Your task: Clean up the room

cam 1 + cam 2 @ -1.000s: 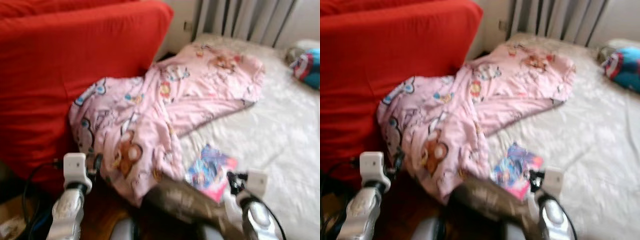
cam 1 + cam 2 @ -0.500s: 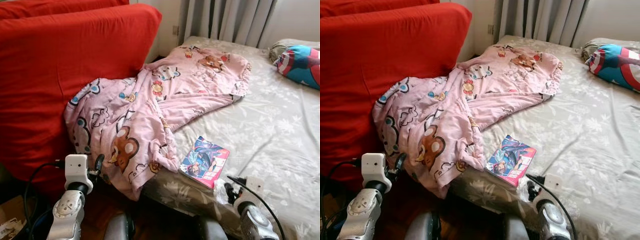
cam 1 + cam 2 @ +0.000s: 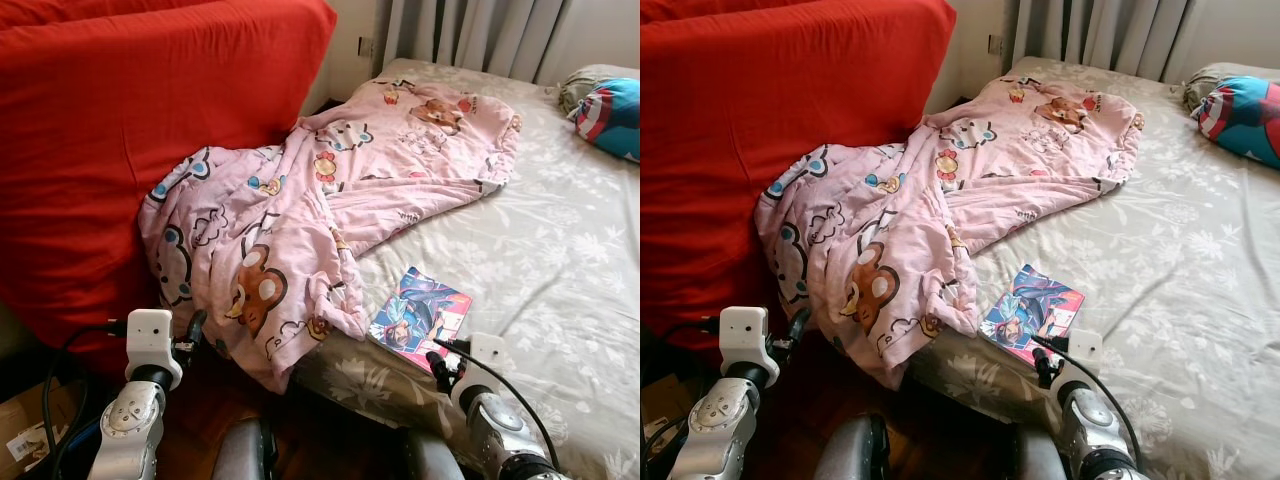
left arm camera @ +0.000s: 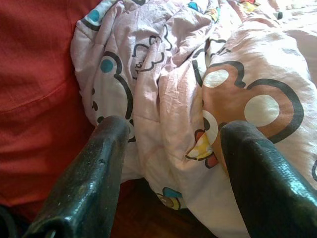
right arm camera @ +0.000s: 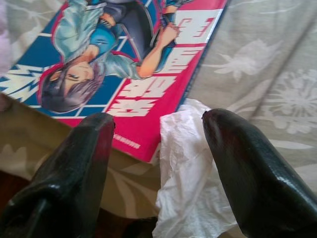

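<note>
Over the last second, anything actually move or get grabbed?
Nothing was grabbed or let go. The whole picture shifted and sharpened, so the head camera moved, not the things. The right gripper hangs open at the bed's edge, over the white tissue beside the comic book. The left gripper is open before the pink blanket. Blanket, book and blue pillow lie as before.

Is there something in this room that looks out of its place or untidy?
Yes. The pink cartoon blanket lies crumpled, hanging off the bed's edge against the red sofa. A comic book lies askew near the bed's edge, with a crumpled white tissue beside it, between the open fingers of the right gripper.
</note>
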Robot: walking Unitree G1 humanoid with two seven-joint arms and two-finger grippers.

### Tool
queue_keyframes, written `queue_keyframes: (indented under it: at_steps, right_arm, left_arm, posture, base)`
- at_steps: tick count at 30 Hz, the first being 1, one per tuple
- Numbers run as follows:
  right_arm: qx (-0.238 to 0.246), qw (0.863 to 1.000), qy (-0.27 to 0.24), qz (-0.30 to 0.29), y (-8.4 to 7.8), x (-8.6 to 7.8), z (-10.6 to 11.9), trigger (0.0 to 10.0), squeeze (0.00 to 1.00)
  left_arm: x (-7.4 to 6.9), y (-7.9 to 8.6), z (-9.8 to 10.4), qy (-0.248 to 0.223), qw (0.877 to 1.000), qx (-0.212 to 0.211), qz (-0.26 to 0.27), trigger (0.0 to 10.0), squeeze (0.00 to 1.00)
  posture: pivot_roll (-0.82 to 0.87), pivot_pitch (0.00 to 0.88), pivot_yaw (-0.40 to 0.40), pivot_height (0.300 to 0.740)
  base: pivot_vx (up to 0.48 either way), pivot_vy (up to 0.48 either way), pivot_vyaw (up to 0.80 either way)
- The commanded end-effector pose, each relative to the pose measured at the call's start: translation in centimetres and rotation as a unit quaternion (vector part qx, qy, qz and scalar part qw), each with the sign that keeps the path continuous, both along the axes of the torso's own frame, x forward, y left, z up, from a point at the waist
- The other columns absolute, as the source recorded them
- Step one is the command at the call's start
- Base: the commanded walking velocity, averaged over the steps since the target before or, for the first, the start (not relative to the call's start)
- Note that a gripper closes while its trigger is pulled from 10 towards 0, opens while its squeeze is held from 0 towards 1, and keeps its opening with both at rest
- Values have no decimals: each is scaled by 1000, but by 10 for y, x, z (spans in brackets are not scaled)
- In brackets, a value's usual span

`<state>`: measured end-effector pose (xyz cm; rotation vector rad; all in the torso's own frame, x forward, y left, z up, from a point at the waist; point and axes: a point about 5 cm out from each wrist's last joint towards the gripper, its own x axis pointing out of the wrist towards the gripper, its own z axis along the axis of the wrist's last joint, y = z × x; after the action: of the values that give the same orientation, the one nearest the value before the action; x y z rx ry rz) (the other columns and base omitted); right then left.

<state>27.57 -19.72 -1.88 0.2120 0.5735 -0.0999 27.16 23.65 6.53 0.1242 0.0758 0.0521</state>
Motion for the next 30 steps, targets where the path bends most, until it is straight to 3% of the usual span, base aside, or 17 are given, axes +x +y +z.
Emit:
queue_keyframes:
  at_steps: [1,5,18,19,20,21,22,30]
  right_arm:
    - [-1,1000,16,-12,-3,-4,-4,10000,0]
    - [0,999,21,-29,-7,-5,-5,10000,0]
    - [1,998,54,-11,3,-12,-14,10000,0]
    - [1,998,54,-11,3,-12,-14,9569,0]
    - [0,998,56,-12,3,-13,-14,4627,0]
    - [-1,998,58,-12,3,-13,-14,4627,0]
    - [-1,998,58,-13,3,-13,-15,0,0]
    - [-6,998,69,-12,4,-16,-17,0,0]
  left_arm:
    - [-2,3,2,3,1000,9,-2,10000,0]
    - [-2,2,0,7,1000,11,-4,10000,0]
    - [-1,2,1,10,1000,15,-5,10000,0]
    - [-1,2,1,10,1000,15,-5,10000,0]
    - [-1,2,1,11,1000,16,-4,10000,0]
    - [-1,2,1,11,1000,16,-4,10000,0]
    - [-1,2,1,11,1000,16,-4,10000,0]
    - [-1,3,0,14,1000,15,-4,10000,0]
  posture:
    - [46,87,0,595]
    - [44,87,4,595]
    - [50,91,6,595]
    - [50,91,6,595]
    - [48,91,6,595]
    - [48,91,7,595]
    - [48,90,6,595]
    - [48,91,5,595]
  base:
    - [0,0,0]
    - [0,0,0]
    - [0,0,0]
    - [0,0,0]
    - [0,0,0]
    - [0,0,0]
    - [0,0,0]
    - [0,0,0]
